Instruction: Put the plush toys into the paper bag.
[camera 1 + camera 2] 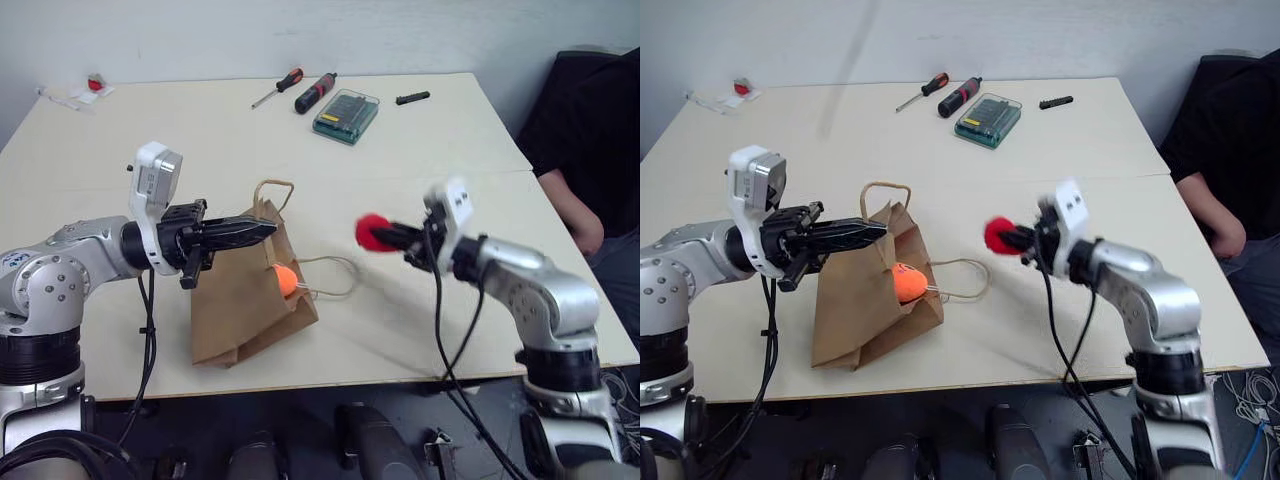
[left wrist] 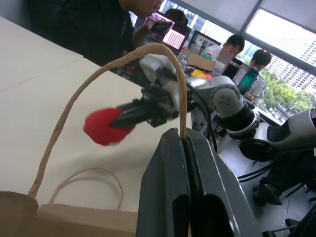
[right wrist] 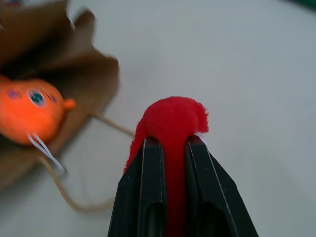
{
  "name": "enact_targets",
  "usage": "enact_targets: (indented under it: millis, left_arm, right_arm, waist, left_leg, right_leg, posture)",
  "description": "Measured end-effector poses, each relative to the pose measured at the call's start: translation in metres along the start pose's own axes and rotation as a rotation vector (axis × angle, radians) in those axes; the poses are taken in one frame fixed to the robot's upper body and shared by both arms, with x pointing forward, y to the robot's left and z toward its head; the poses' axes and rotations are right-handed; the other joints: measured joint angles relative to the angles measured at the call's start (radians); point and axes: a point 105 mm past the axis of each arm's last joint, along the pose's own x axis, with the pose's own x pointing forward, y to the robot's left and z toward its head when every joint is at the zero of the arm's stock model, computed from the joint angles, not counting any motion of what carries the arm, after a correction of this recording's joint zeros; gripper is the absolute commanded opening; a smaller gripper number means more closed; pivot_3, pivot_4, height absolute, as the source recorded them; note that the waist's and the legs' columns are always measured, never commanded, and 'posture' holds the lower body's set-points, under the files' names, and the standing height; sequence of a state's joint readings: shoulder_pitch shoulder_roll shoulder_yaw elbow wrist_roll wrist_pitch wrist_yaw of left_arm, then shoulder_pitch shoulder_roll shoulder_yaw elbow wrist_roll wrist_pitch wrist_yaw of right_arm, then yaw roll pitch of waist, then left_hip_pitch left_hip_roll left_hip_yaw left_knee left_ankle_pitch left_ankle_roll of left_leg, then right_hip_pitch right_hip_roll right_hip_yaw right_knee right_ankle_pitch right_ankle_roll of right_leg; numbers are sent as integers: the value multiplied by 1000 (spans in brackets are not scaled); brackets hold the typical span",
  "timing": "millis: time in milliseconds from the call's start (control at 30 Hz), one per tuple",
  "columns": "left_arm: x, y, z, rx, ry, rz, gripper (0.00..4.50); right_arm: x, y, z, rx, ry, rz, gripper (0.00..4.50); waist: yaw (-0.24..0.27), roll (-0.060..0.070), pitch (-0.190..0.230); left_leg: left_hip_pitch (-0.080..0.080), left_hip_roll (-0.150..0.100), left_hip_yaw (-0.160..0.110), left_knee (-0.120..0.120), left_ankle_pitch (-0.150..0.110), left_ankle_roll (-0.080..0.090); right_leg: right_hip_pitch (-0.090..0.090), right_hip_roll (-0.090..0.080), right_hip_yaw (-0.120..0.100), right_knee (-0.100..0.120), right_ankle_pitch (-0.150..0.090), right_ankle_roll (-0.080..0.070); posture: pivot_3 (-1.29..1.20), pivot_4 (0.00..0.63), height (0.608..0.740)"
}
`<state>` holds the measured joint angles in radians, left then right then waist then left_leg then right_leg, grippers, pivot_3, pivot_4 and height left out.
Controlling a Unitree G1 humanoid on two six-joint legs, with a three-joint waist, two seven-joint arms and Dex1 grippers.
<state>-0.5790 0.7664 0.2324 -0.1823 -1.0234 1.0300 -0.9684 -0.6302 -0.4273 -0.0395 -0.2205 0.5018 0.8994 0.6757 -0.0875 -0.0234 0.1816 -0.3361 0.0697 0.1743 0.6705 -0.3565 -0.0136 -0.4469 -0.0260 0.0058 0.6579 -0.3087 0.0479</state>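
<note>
The bag (image 1: pixel 245 300) lay low and left of centre in the head views, on the near part of the table (image 1: pixel 400 150), its mouth turned toward the right of the frame. The orange toy (image 1: pixel 285 278) sat in that mouth, eyes showing in the right wrist view, with a thin white loop hanging from it. One handle (image 1: pixel 335 277) lay flat on the table to the right of the bag; the other handle (image 2: pixel 98 84) rose in an arch, and the left gripper (image 1: pixel 262 230), pressed together, pinched its cord at the upper edge of the bag. The red toy (image 1: pixel 374 232) was up off the table just right of centre, well apart from the bag, pinched between the fingers (image 3: pixel 148 182) of the right gripper (image 1: pixel 392 236), its fluff bulging past their tips. Far back, in the upper middle of the frame, lay a screwdriver (image 1: pixel 279 87), a thicker black-and-red driver (image 1: pixel 315 92), a green bit case (image 1: pixel 346 115) and a small black piece (image 1: pixel 412 97). In the upper left corner sat a small red-and-white item (image 1: pixel 92 87), too small to identify, perhaps packaging. A person in dark clothes (image 1: pixel 585 150) sat at the right edge, a hand (image 1: pixel 588 235) near the table's corner.
</note>
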Motion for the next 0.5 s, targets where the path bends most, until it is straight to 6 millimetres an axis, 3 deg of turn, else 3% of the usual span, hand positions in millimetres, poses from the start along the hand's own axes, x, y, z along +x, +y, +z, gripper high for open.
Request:
enact_targets:
  millis: [100, 200, 267, 367, 500]
  left_arm:
    - [1, 0, 1, 6, -1, -4, 0]
    - [2, 0, 1, 8, 0, -7, 0]
    - [4, 0, 1, 18, -3, -11, 0]
    - [7, 6, 3, 52, -30, 12, 0]
    - [12, 16, 5, 70, -62, 45, 0]
  right_arm:
    - [32, 22, 7, -29, 12, 122, 54]
    - [70, 37, -12, -23, 88, 198, 54]
    - [84, 47, -23, -10, 123, 244, 54]
    - [91, 63, -36, -5, 186, 351, 54]
    - [92, 87, -39, 1, 208, 481, 54]
  waist:
    - [2, 0, 0]
    - [1, 0, 0]
    - [2, 0, 0]
    - [5, 0, 0]
    - [2, 0, 0]
  left_leg:
    - [0, 0, -1, -1, 0, 0]
    - [-1, -1, 0, -1, 0, 0]
    - [-2, -1, 0, -1, 0, 1]
    - [-4, 0, -1, 0, 0, 1]
    - [-4, 0, -1, 4, 0, 1]
  right_leg:
    - [0, 0, -1, -1, -1, -1]
    - [0, -1, -1, -1, 0, -1]
    - [-1, -1, -1, -1, 0, -1]
    - [-2, -2, -2, -1, 0, -1]
    - [-2, -2, -3, 1, 0, -1]
  posture:
    - [0, 150, 740]
    - [0, 150, 740]
    - [0, 150, 740]
    - [0, 150, 740]
    - [0, 150, 740]
